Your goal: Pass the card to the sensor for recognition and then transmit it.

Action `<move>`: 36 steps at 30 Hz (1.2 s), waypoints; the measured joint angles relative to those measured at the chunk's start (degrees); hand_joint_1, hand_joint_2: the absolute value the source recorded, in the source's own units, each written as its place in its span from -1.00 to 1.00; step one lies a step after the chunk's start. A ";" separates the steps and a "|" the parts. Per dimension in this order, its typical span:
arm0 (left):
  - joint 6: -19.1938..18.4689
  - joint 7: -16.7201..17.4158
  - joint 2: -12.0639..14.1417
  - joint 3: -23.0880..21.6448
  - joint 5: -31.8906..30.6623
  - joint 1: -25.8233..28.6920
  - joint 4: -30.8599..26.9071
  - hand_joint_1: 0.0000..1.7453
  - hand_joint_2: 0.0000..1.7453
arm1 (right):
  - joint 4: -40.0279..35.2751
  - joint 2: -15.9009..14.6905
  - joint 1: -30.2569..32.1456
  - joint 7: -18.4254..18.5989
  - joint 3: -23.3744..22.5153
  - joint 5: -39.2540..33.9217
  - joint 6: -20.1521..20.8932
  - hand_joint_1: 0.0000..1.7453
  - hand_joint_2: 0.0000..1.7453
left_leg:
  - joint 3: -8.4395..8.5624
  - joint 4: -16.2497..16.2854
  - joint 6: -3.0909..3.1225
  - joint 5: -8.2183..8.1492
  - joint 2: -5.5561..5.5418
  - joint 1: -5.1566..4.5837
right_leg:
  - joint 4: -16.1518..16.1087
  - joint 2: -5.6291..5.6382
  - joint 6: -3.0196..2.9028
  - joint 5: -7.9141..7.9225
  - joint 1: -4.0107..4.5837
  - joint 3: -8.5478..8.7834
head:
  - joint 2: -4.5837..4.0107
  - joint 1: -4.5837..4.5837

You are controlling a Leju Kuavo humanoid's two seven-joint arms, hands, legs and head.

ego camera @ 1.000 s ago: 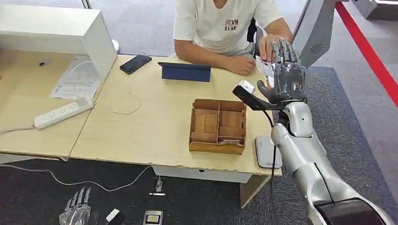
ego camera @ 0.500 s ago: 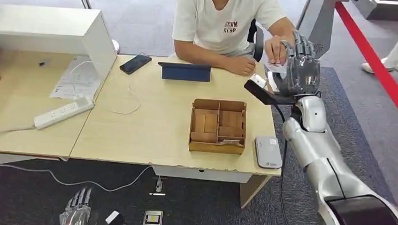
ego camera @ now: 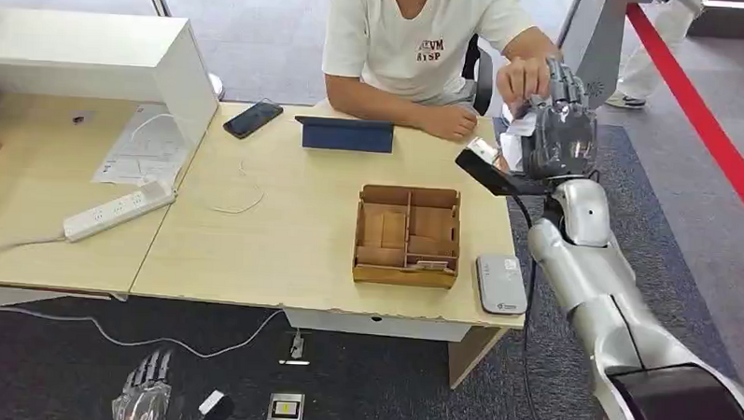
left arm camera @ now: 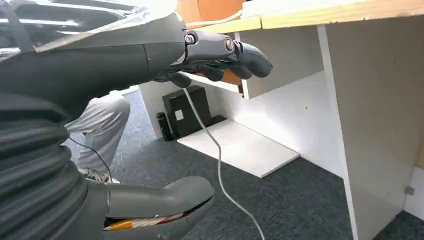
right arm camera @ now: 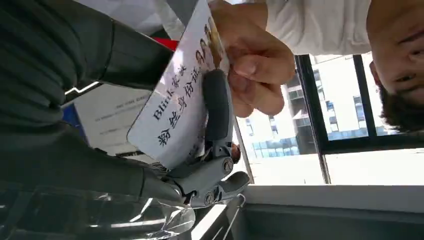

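Note:
My right hand (ego camera: 560, 132) is raised past the table's far right corner and holds a white card (ego camera: 517, 140) upright. In the right wrist view the card (right arm camera: 175, 110) carries printed characters, and one of my fingers (right arm camera: 216, 107) presses across its face. The seated person's hand (right arm camera: 255, 70) pinches the card's far end, so both of us grip it. The person's hand (ego camera: 524, 80) sits just above mine. A grey-white sensor pad (ego camera: 501, 283) lies flat near the table's front right corner. My left hand (ego camera: 142, 398) hangs low beside the table with fingers apart, holding nothing.
A wooden compartment box (ego camera: 408, 235) stands left of the sensor. A dark tablet (ego camera: 346, 133) and a phone (ego camera: 253, 119) lie before the person. A power strip (ego camera: 118, 210) and a white cabinet (ego camera: 93, 65) are at the left. Someone walks at the far right (ego camera: 649, 52).
My right hand closed on the card that the person held out to it. The person's hand kept hold of the card. A bystander walked across behind.

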 joint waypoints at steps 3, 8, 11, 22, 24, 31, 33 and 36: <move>0.00 0.13 0.11 -0.66 0.00 0.02 0.00 -1.00 1.00 | 0.00 0.64 0.04 -0.35 0.00 -0.02 0.00 0.86 1.00 | 0.00 0.00 0.00 0.00 0.00 0.00 | 0.00 0.00 0.00 0.00 0.00 0.00 | 0.00 0.02; 0.00 0.07 0.28 -1.09 0.04 0.08 0.00 -1.00 1.00 | -0.04 1.44 0.03 -1.57 0.00 -0.13 -0.13 1.00 1.00 | 0.00 0.00 0.00 0.00 0.00 0.00 | 0.00 0.00 0.00 0.00 0.00 0.01 | 0.02 0.00; 0.00 -0.07 0.55 -1.44 0.07 0.15 0.00 -1.00 1.00 | -0.13 1.66 0.04 -2.89 0.00 -0.02 -0.13 1.00 1.00 | 0.00 0.00 0.00 0.00 0.00 0.00 | 0.00 0.00 0.00 0.00 0.00 0.01 | 0.00 0.02; 0.00 3.85 1.14 -2.98 0.02 0.49 0.00 -1.00 1.00 | -5.40 1.73 4.05 -5.97 0.00 -3.48 1.07 1.00 1.00 | 0.02 0.00 0.00 0.00 0.01 0.00 | -0.01 0.00 0.00 0.00 0.00 0.00 | 0.00 0.00; 0.00 3.94 1.18 -3.39 0.07 0.60 0.00 -1.00 1.00 | -7.14 1.51 5.29 -5.95 -0.02 -4.31 1.88 1.00 1.00 | 0.02 0.00 0.00 0.00 0.01 0.00 | -0.01 0.00 0.00 0.00 0.00 0.00 | 0.00 0.02; 0.00 5.66 1.11 -3.85 0.09 0.74 0.00 -1.00 1.00 | -13.05 -1.79 10.36 -4.92 -0.07 -7.89 4.09 1.00 1.00 | 0.02 0.01 0.01 0.00 0.00 -0.01 | -0.04 0.00 0.01 0.00 -0.01 0.00 | 0.00 0.00; 0.00 6.23 1.01 -3.85 0.11 0.74 0.00 -1.00 1.00 | -13.71 -2.95 11.26 -4.79 -0.04 -9.12 4.22 1.00 1.00 | 0.01 0.01 0.01 0.00 0.00 -0.01 | -0.04 0.00 0.01 0.00 -0.01 0.01 | 0.02 0.02; 0.00 6.51 0.81 -3.78 0.15 0.72 0.00 -1.00 1.00 | -14.03 -4.66 12.37 -5.12 -0.04 -11.04 4.15 1.00 1.00 | 0.02 0.01 0.01 0.00 -0.01 -0.01 | -0.05 0.00 0.01 0.00 -0.01 0.01 | 0.00 0.02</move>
